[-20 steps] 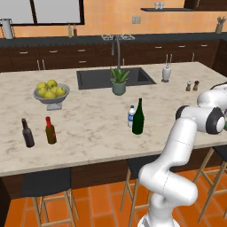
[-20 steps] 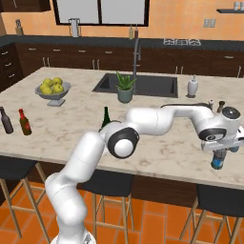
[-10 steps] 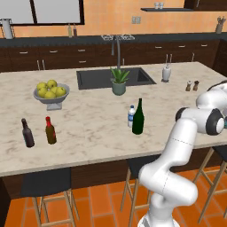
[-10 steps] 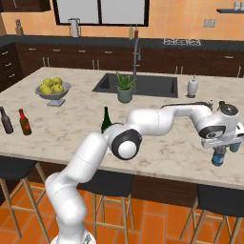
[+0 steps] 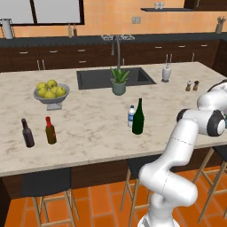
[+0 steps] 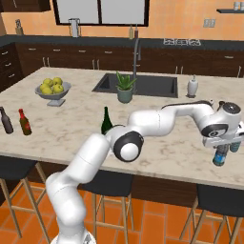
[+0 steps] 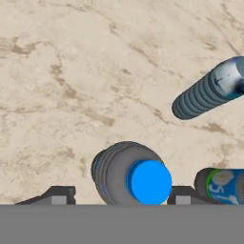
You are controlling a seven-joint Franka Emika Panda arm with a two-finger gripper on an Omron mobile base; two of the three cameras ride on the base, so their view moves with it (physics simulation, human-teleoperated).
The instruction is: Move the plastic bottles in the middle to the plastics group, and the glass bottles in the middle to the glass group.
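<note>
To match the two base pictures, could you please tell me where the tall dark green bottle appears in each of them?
Left base view: the green bottle stands right of centre on the counter, with a small clear bottle beside it on its left.
Right base view: the green bottle stands left of centre, just behind the white arm.
Shared landmark: the potted plant by the sink, behind the bottle in both.
</note>
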